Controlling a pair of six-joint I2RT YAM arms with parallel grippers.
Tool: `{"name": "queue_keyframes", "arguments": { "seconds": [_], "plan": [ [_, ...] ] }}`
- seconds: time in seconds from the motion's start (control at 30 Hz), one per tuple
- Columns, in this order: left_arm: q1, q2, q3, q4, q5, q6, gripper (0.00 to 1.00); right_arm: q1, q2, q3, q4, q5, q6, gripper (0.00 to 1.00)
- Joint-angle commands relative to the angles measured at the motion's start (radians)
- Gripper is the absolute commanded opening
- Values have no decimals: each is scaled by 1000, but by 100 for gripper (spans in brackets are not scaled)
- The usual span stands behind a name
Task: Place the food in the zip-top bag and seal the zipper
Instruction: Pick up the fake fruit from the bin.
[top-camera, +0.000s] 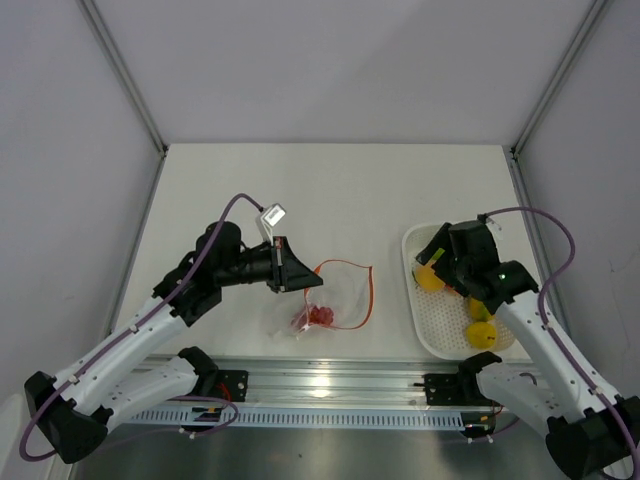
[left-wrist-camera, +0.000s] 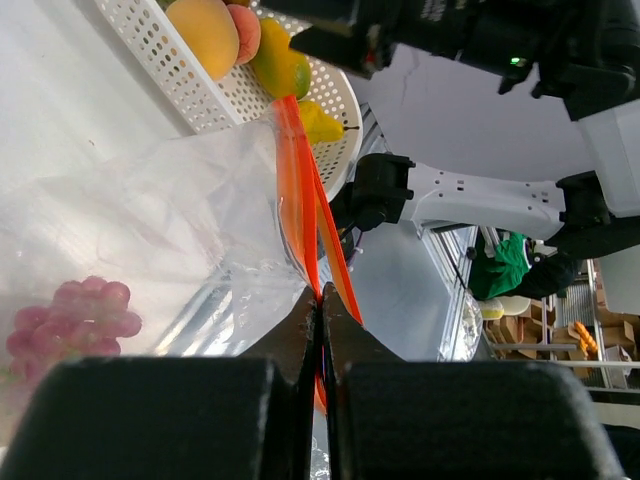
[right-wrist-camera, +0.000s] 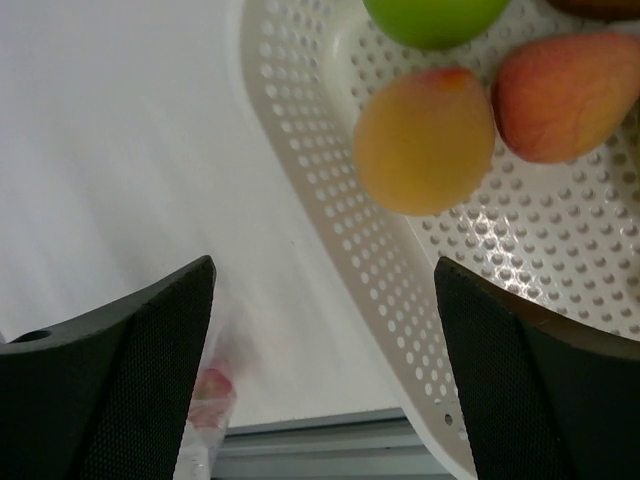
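White table (top-camera: 330, 190) holds a clear bag (top-camera: 340, 290) with red grapes (top-camera: 320, 316) inside. Left gripper (left-wrist-camera: 320, 305) clamps its orange zipper (left-wrist-camera: 297, 180); right gripper (right-wrist-camera: 322, 290), jaws apart, hangs above the tray (right-wrist-camera: 300, 200) of fruit (right-wrist-camera: 425, 140)

The zip-top bag (top-camera: 338, 295) lies mid-table (top-camera: 330, 190), toward the near edge, with the grape cluster (top-camera: 318, 316) inside at its near-left corner. The left gripper (left-wrist-camera: 320, 305) sits at the bag's left, on the zipper (left-wrist-camera: 290, 190). Well apart to the right, the tray (top-camera: 432, 335) holds the other fruits (top-camera: 431, 279), with the right gripper (right-wrist-camera: 322, 270) over its far-left rim.
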Motion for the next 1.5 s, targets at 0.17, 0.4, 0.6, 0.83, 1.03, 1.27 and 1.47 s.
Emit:
{"name": "queue_keyframes", "arguments": {
  "seconds": [0.17, 0.4, 0.6, 0.83, 1.03, 1.27, 1.47],
  "plan": [
    [-5, 5, -22, 65, 29, 19, 1, -9, 86, -115, 74, -71, 62, 88],
    [-3, 8, -32, 63, 34, 26, 1, -9, 136, -135, 97, 26, 85, 89],
    [-3, 17, -32, 72, 44, 26, 1, -21, 187, -148, 157, 69, 73, 90],
    [-5, 29, -20, 59, 43, 39, 1, -58, 251, -165, 241, 39, 55, 91],
    [-3, 34, -22, 54, 46, 43, 1, -69, 305, -171, 293, 39, 36, 90],
    [-3, 31, -26, 40, 43, 52, 1, -75, 350, -183, 321, 52, 30, 90],
    [-5, 23, -28, 30, 43, 57, 0, -75, 370, -200, 341, 61, 41, 86]
  ]
}}
